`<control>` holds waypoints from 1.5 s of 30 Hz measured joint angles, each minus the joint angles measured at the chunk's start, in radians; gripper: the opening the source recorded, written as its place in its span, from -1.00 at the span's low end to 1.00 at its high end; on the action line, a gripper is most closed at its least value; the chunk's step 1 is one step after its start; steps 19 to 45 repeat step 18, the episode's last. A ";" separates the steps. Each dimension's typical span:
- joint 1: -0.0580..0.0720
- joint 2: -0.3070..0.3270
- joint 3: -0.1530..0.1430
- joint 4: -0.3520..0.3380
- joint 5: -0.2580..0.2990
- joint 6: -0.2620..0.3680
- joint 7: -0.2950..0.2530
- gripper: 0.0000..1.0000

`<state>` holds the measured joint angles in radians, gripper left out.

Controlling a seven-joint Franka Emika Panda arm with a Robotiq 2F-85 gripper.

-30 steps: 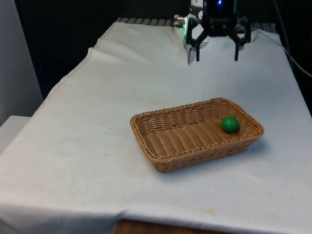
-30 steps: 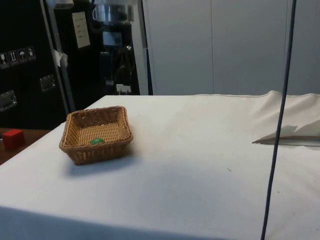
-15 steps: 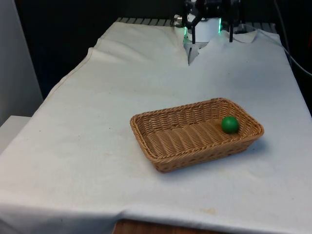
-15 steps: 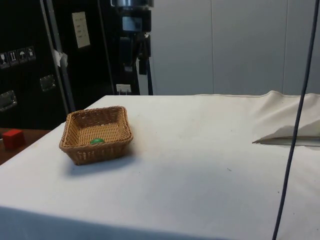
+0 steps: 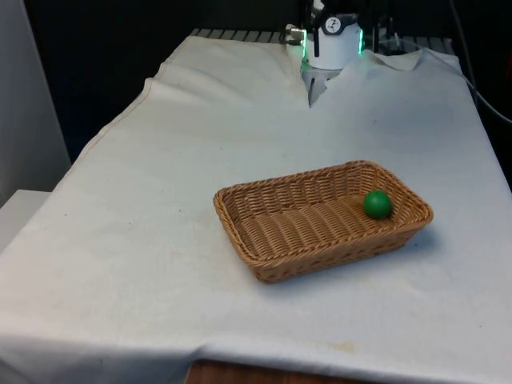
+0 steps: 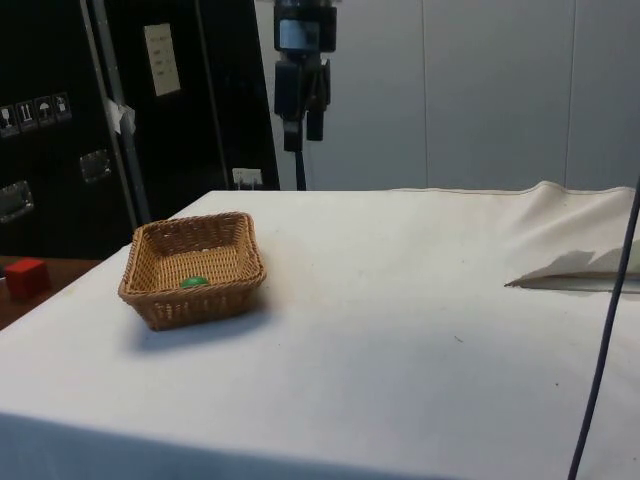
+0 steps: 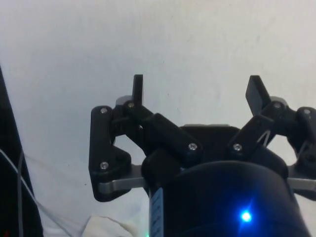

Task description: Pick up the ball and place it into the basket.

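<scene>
A green ball (image 5: 377,204) lies inside the woven basket (image 5: 264,244), against its wall at the front view's right end. From the side, the ball (image 6: 193,283) shows as a low green patch on the floor of the basket (image 6: 190,310). My gripper (image 6: 304,135) hangs high above the table, well behind the basket and apart from it. In the wrist view the gripper (image 7: 197,91) is open, with bare white cloth and nothing else between its fingers (image 7: 138,89).
The white cloth has a raised fold (image 5: 318,84) near the robot's base (image 5: 332,40), and the fold (image 6: 580,270) also rises at the side view's right. A dark cable (image 6: 600,350) hangs in front there. A red block (image 6: 25,277) sits off the table's edge.
The gripper has risen and pulled back from the basket towards the robot's end, nearing the top of the front view. The ball and the basket have stayed put.
</scene>
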<state>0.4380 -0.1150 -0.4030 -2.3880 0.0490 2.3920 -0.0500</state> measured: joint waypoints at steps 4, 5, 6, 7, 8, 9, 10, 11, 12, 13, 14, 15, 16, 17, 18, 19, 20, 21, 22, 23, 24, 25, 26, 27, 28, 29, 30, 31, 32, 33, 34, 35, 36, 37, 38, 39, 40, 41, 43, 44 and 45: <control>0.000 -0.025 0.000 -0.018 -0.033 -0.002 0.017 1.00; 0.000 -0.030 0.000 -0.022 -0.042 -0.005 0.023 1.00; 0.000 -0.036 0.000 -0.025 -0.051 -0.008 0.028 1.00; 0.000 -0.042 0.000 -0.027 -0.060 -0.013 0.033 1.00; 0.000 -0.042 0.000 -0.027 -0.060 -0.013 0.033 1.00; 0.000 -0.047 0.000 -0.029 -0.068 -0.018 0.038 1.00; 0.000 -0.057 0.000 -0.033 -0.085 -0.025 0.049 1.00; 0.000 -0.061 0.000 -0.035 -0.093 -0.028 0.054 1.00; 0.000 -0.064 0.000 -0.036 -0.100 -0.033 0.059 1.00; 0.000 -0.067 0.000 -0.037 -0.106 -0.036 0.064 1.00; 0.000 -0.070 0.000 -0.037 -0.112 -0.039 0.068 1.00; 0.000 -0.073 0.000 -0.037 -0.117 -0.042 0.070 1.00; -0.001 -0.076 0.000 -0.037 -0.119 -0.046 0.071 1.00; -0.001 -0.080 -0.001 -0.036 -0.121 -0.051 0.071 1.00; -0.001 -0.080 -0.001 -0.036 -0.121 -0.051 0.071 1.00; -0.001 -0.080 -0.001 -0.036 -0.121 -0.051 0.071 1.00; -0.001 -0.080 -0.001 -0.036 -0.121 -0.051 0.071 1.00; -0.001 -0.080 -0.001 -0.036 -0.121 -0.051 0.071 1.00; -0.001 -0.080 -0.001 -0.036 -0.121 -0.051 0.071 1.00; -0.001 -0.080 -0.001 -0.036 -0.121 -0.051 0.071 1.00; -0.001 -0.080 -0.001 -0.036 -0.121 -0.051 0.071 1.00; -0.001 -0.080 -0.001 -0.036 -0.121 -0.051 0.071 1.00; -0.001 -0.080 -0.001 -0.036 -0.121 -0.051 0.071 1.00; -0.001 -0.080 -0.001 -0.036 -0.121 -0.051 0.071 1.00; -0.001 -0.080 -0.001 -0.036 -0.121 -0.051 0.071 1.00; -0.001 -0.080 -0.001 -0.036 -0.121 -0.051 0.071 1.00; -0.001 -0.080 -0.001 -0.036 -0.121 -0.051 0.071 1.00; -0.001 -0.080 -0.001 -0.036 -0.121 -0.051 0.071 1.00; -0.001 -0.080 -0.001 -0.036 -0.121 -0.051 0.071 1.00; -0.001 -0.080 -0.001 -0.036 -0.121 -0.051 0.071 1.00; -0.001 -0.080 -0.001 -0.036 -0.121 -0.051 0.071 1.00; -0.001 -0.080 -0.001 -0.036 -0.121 -0.051 0.071 1.00; -0.001 -0.080 -0.001 -0.036 -0.121 -0.051 0.071 1.00; -0.001 -0.080 -0.001 -0.036 -0.121 -0.051 0.071 1.00; -0.001 -0.080 -0.001 -0.036 -0.121 -0.051 0.071 1.00; -0.001 -0.080 -0.001 -0.036 -0.121 -0.051 0.071 1.00; -0.001 -0.080 -0.001 -0.036 -0.121 -0.051 0.071 1.00; -0.001 -0.080 -0.001 -0.036 -0.121 -0.051 0.071 1.00; -0.001 -0.080 -0.001 -0.036 -0.121 -0.051 0.071 1.00; -0.001 -0.080 -0.001 -0.036 -0.121 -0.051 0.071 1.00; -0.001 -0.080 -0.001 -0.036 -0.121 -0.051 0.071 1.00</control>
